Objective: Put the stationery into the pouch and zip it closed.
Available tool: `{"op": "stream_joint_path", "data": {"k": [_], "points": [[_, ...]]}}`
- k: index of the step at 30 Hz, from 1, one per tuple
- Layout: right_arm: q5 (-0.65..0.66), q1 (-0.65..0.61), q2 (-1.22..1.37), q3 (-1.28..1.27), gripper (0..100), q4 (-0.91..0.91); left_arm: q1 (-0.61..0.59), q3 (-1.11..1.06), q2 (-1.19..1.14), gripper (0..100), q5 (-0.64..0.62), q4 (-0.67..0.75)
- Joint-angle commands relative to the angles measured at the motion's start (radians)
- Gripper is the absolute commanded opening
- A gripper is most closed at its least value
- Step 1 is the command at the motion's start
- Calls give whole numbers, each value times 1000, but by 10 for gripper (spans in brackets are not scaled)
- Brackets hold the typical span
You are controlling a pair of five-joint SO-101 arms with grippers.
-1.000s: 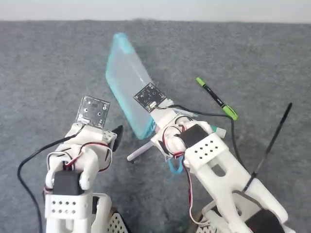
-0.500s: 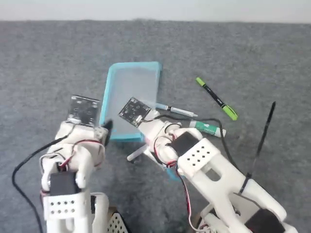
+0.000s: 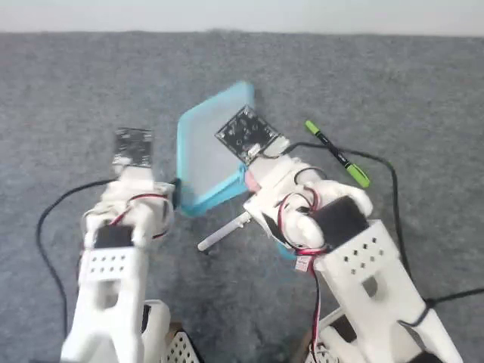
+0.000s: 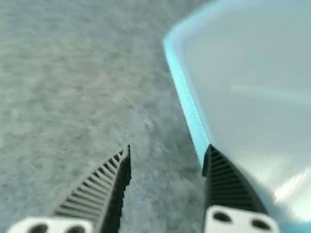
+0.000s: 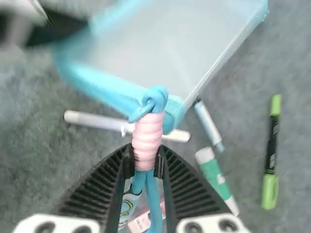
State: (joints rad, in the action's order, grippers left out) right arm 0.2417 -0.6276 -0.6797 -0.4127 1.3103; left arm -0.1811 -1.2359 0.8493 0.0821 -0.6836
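A translucent pouch [image 3: 208, 151] with a cyan rim is tilted up off the grey mat between the two arms. My right gripper [image 5: 145, 150] is shut on the pink zipper pull [image 5: 146, 136] at the pouch's corner [image 5: 163, 109]; from above it [image 3: 252, 181] sits at the pouch's right edge. My left gripper [image 4: 167, 165] is open, with one finger [image 4: 223, 182] against the pouch's cyan edge [image 4: 187, 107] and the other over bare mat. A white pen [image 3: 223, 234] lies below the pouch. A green pen [image 3: 338, 155] lies to the right.
Under the pouch's corner in the right wrist view lie a clear pen [image 5: 207, 126] and a green-and-white marker [image 5: 216, 179]. A black cable [image 3: 393, 189] loops over the right arm. Grey mat [image 3: 76, 98] stretches open to the left and back.
The pouch, tilted a second ago, lay flat half a second ago; now the right gripper has pulled it up and to the right. The left gripper has come down beside its left edge.
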Motion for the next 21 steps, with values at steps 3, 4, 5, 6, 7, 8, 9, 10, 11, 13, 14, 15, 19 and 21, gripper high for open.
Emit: {"op": "stream_joint_path", "data": {"k": [3,4,5,6,7,8,9,10,11,13,14,15,19,21], "points": [[-8,-71,41,230,6,12,173,119,-218,233,-40,29],[-8,-102,54,252,6,10,195,124,-230,233,-60,29],[-8,-133,65,265,6,7,215,125,-238,233,-75,29],[-3,-163,76,272,6,7,241,124,-242,233,-86,31],[0,-197,85,273,6,8,262,122,-241,234,-94,31],[0,-232,94,267,6,16,279,122,-241,234,-95,29],[2,-260,97,242,6,16,288,122,-241,234,-95,29],[14,-278,96,201,6,10,290,122,-239,235,-95,29],[34,-285,91,153,6,-2,278,122,-238,235,-104,28],[49,-277,71,29,6,-53,221,124,-238,235,-127,26],[52,-260,58,-46,6,-93,184,127,-238,235,-130,26],[52,-242,39,-120,6,-142,146,130,-238,235,-130,26],[55,-193,-15,-330,6,-282,-25,177,-238,234,-130,-15],[52,-183,-18,-371,6,-300,-120,226,-238,234,-129,-57]]}}
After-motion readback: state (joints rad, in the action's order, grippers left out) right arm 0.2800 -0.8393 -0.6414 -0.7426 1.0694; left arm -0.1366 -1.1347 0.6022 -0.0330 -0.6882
